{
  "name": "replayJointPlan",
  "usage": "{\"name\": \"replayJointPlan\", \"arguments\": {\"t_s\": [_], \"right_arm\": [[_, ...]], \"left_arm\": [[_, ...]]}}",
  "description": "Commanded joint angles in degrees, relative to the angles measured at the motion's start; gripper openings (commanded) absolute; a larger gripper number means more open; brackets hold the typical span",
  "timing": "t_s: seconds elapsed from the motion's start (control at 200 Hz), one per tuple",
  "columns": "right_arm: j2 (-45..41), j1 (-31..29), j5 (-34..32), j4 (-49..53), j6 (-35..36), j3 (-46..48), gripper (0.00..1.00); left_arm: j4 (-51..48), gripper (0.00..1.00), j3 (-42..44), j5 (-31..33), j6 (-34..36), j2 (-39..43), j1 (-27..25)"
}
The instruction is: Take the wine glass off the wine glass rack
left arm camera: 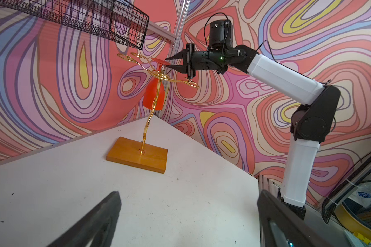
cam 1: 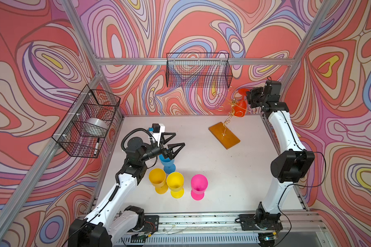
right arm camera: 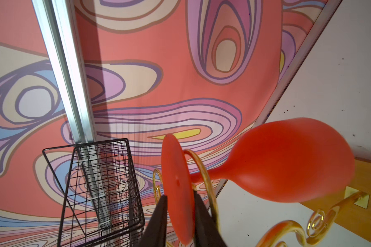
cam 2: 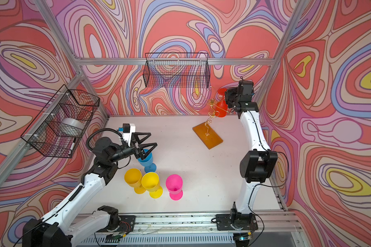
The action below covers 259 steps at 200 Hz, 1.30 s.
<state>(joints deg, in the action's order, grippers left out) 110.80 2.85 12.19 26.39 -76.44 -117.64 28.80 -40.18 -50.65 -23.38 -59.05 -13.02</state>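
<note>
Right wrist view: the glass (right arm camera: 287, 162) is seen hung upside down on the rack (right arm camera: 201, 162). Its flat foot is caught above a gold loop that rings the stem, so the bowl is left dangling below. The right end effector (right arm camera: 179, 194) is closing on the rim of that foot, with one finger at each face. The foot is judged to be chosen because it is the one part standing clear of the wire.

From the left wrist view, the pinch is seen to be made level and from the side. This would suit a pull outward along the loop's open end rather than a straight lift.

The rack's amber base is set flat on the table (left arm camera: 51, 192), toward the far right corner in both top views. The left end effector (cam 1: 180, 139) is held spread wide above a blue cup (cam 1: 168, 165), well apart from the rack, presumably parked out of the way. The glass is not yet freed.
</note>
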Motion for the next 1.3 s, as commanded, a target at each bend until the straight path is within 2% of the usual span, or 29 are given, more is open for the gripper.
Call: {"name": "replayJointPlan", "arguments": {"t_s": [0.0,0.371,0.626,0.771,1.292], "right_arm": [[-0.43,-0.3,-0.1,-1.98,-1.26,2.24,0.19],[-1.34,-0.29,0.72,-10.75,-5.7,8.2,0.07],[-1.12,-0.3,0.56,-9.81,-5.34,7.69,0.05],[-1.38,-0.26,0.39,-9.22,-4.95,7.52,0.0],[-4.41,-0.28,-1.57,-9.93,-3.78,9.29,0.0]], "left_arm": [[9.03,1.0,0.76,-2.33,-5.11,-0.69,1.27],[11.63,1.0,0.9,-3.44,-7.34,-1.29,2.47],[11.55,1.0,0.64,-3.7,-7.71,-1.69,2.82],[11.49,1.0,0.55,-3.76,-7.82,-1.82,3.0],[10.85,1.0,0.28,-3.82,-7.74,-2.08,3.17]]}}
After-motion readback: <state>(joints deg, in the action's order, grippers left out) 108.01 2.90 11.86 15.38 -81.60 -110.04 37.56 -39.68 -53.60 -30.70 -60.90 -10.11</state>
